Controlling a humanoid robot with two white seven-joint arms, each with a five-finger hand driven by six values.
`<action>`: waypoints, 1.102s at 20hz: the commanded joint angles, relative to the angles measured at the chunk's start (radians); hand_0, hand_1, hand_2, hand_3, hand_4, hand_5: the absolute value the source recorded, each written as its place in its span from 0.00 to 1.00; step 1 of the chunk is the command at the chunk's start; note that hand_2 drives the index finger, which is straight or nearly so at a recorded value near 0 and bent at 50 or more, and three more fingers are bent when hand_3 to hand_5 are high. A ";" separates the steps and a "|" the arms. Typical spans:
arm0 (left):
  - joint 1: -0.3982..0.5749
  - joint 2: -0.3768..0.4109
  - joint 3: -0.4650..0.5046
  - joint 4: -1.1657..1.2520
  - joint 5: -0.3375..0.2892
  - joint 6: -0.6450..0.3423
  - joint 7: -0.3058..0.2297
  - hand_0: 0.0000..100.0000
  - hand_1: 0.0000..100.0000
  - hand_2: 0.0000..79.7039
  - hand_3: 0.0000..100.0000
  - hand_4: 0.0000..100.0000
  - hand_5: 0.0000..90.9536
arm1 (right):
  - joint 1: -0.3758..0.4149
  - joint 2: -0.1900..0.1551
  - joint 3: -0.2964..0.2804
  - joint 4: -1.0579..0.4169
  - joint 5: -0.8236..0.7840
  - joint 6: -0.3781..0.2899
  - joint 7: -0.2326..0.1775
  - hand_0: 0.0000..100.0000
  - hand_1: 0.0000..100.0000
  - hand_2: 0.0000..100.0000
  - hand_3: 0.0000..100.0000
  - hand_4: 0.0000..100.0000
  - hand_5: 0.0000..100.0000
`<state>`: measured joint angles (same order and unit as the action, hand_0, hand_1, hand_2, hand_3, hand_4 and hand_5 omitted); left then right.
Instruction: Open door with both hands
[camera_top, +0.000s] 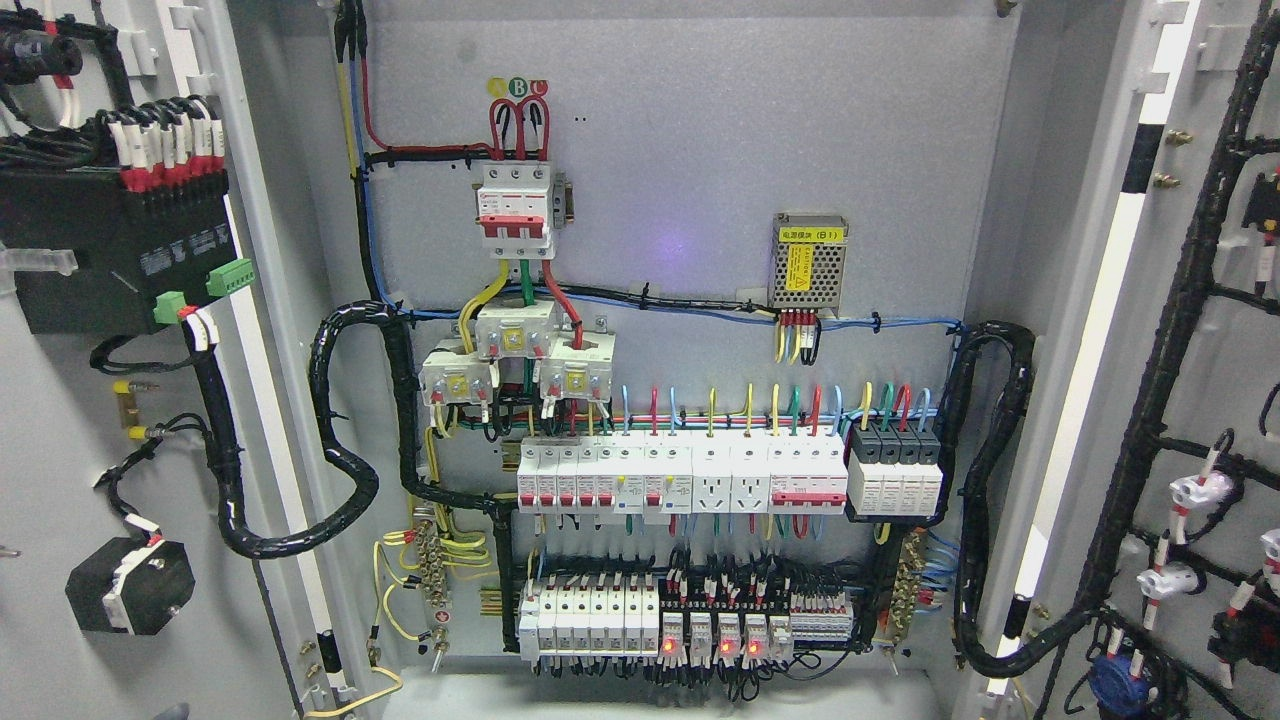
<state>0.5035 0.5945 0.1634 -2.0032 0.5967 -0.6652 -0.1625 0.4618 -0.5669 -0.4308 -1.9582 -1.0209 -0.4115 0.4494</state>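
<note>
**Barely a hand in sight, both cabinet doors swung wide**

Only a grey fingertip showed at the bottom left edge of the head view, and no arm came in from the lower corners, so whether the fingers were spread or curled could not be told.

The left door (60, 420) stood open at the picture's left, its inner face turned toward the room. It carried a black module (115, 240) with a row of white-sleeved wires along its top and green plugs on its right side, and lower down a small black block (130, 585). A thick black cable loom (335, 440) looped from that door into the cabinet.

The right door (1200, 380) stood open at the picture's right, likewise showing its inside, with a black loom (1170, 350) branching down it to white-capped fittings.

Between them lay the grey back panel (700, 150). Near its top sat a red-and-white main breaker (515, 205) fed by red wires. Below it clustered three white current transformers (515, 360). To the right hung a small mesh-cased power supply (808, 262) with a yellow label. A long row of white breakers (690, 478) ran across the middle, ending in a black-topped unit (894, 470). Beneath, another row held relays (715, 635) with red lamps glowing.
</note>
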 joint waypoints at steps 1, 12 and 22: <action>0.004 -0.001 0.057 0.052 0.034 0.003 0.000 0.00 0.00 0.00 0.00 0.00 0.00 | 0.003 -0.007 -0.029 0.027 -0.002 -0.003 0.000 0.00 0.00 0.00 0.00 0.00 0.00; 0.006 0.002 0.122 0.084 0.113 0.007 0.000 0.00 0.00 0.00 0.00 0.00 0.00 | 0.023 -0.004 -0.055 0.025 -0.045 -0.003 0.000 0.00 0.00 0.00 0.00 0.00 0.00; 0.006 0.010 0.133 0.136 0.156 0.007 0.000 0.00 0.00 0.00 0.00 0.00 0.00 | 0.046 -0.001 -0.077 0.025 -0.045 -0.003 0.000 0.00 0.00 0.00 0.00 0.00 0.00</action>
<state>0.5092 0.5982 0.2649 -1.9159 0.7252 -0.6586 -0.1626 0.4950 -0.5693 -0.4835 -1.9362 -1.0631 -0.4147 0.4549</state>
